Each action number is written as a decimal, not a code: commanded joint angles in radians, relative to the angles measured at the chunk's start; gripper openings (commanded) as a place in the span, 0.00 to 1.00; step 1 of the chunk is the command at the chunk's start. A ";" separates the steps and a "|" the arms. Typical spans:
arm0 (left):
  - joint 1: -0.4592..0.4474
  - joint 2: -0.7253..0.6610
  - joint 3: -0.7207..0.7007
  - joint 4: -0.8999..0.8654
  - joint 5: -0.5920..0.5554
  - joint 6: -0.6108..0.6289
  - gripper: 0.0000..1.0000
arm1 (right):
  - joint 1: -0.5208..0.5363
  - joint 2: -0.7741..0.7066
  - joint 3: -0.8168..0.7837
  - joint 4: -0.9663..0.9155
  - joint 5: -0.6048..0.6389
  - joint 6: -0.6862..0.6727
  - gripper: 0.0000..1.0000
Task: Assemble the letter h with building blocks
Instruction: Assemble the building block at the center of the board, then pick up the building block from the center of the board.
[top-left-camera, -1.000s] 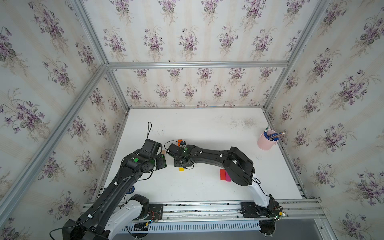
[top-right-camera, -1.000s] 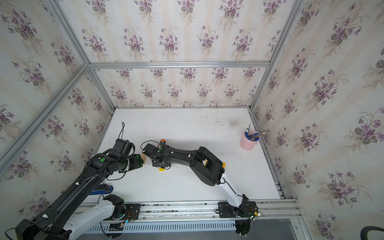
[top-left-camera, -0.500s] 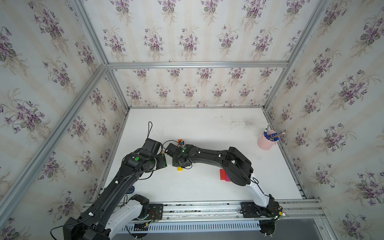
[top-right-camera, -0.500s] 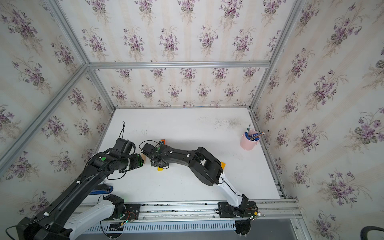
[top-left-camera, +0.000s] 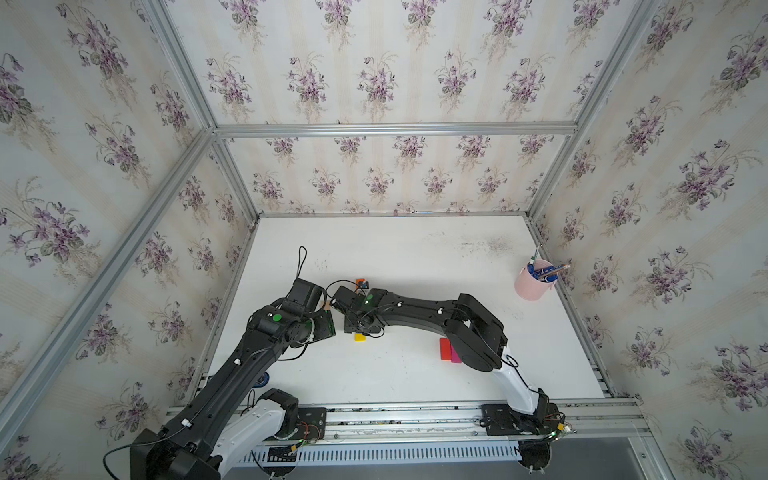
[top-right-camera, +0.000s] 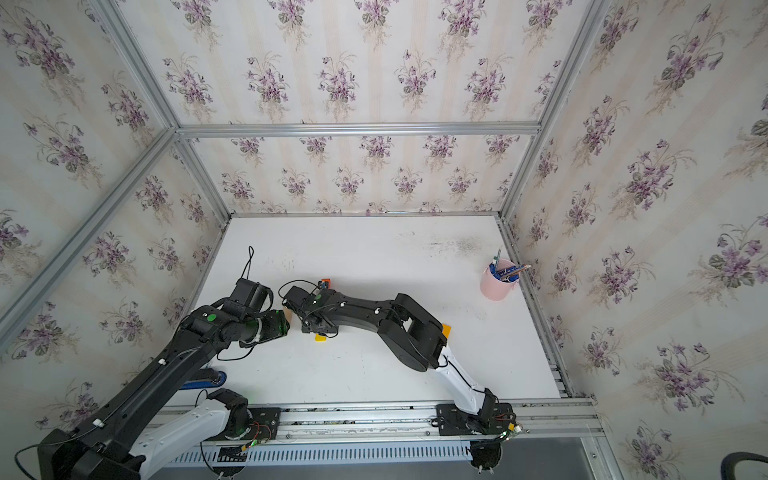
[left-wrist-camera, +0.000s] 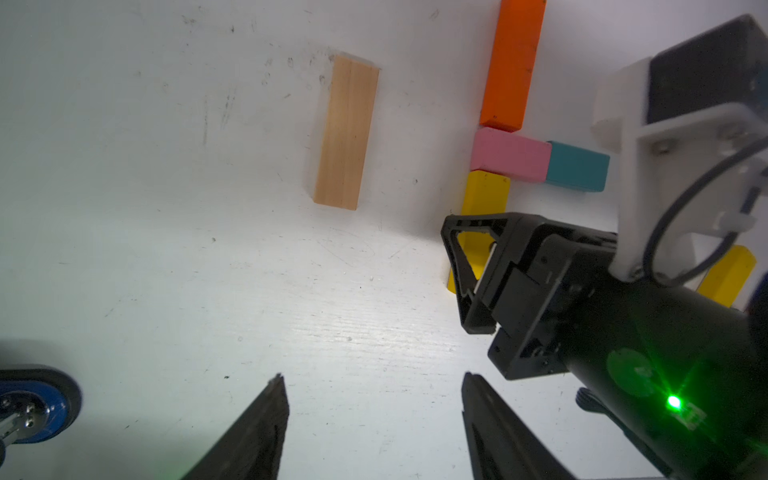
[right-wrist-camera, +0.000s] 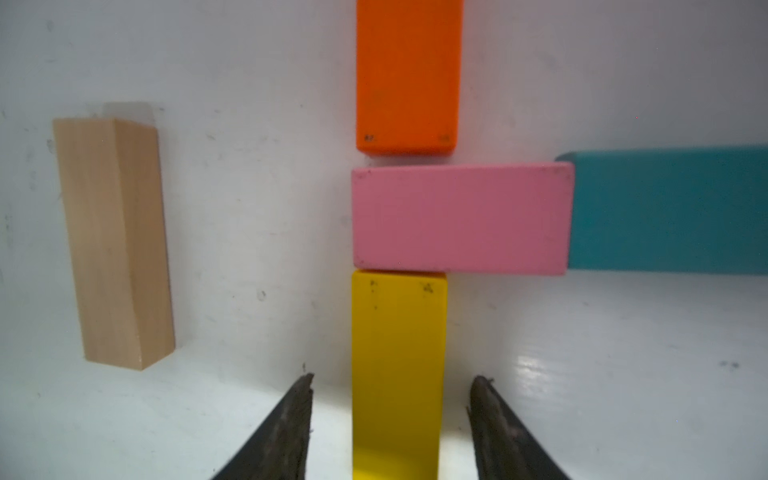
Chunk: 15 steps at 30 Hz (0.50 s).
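In the right wrist view the building blocks lie flat on the white table: an orange bar (right-wrist-camera: 407, 75), a pink bar (right-wrist-camera: 457, 218) crosswise under it, and a yellow bar (right-wrist-camera: 399, 365) in line below. A teal bar (right-wrist-camera: 665, 212) continues the pink one sideways. A tan bar (right-wrist-camera: 112, 241) lies apart beside them. My right gripper (right-wrist-camera: 393, 377) is open and straddles the yellow bar, with a gap on each side. My left gripper (left-wrist-camera: 374, 375) is open over bare table, short of the tan bar (left-wrist-camera: 347, 133). Both arms hide most of the blocks in both top views.
A second yellow block (left-wrist-camera: 727, 274) lies behind the right wrist. Red (top-left-camera: 444, 348) and magenta (top-left-camera: 455, 356) blocks sit by the right elbow, with an amber one (top-right-camera: 446, 329) there too. A pink cup of pens (top-left-camera: 530, 286) stands far right. A blue-rimmed fixture (left-wrist-camera: 33, 409) sits near the left wall.
My right gripper has gone from shut on the yellow bar to open, and the bar now lies on the table. The left jaws stand slightly wider. Both arms have hardly moved.
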<state>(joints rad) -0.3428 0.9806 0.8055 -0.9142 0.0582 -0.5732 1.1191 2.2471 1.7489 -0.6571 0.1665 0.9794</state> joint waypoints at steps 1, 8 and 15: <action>0.001 0.009 -0.010 0.036 0.014 -0.013 0.70 | 0.005 -0.032 -0.002 -0.030 0.013 -0.018 0.62; 0.001 0.043 -0.035 0.072 -0.042 -0.042 0.81 | 0.008 -0.105 -0.009 -0.046 0.038 -0.040 0.64; 0.011 0.251 0.028 0.145 -0.139 -0.040 0.94 | -0.014 -0.397 -0.152 -0.067 0.189 -0.042 0.66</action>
<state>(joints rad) -0.3344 1.1683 0.8028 -0.8307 -0.0216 -0.6182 1.1210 1.9484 1.6520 -0.6998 0.2584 0.9421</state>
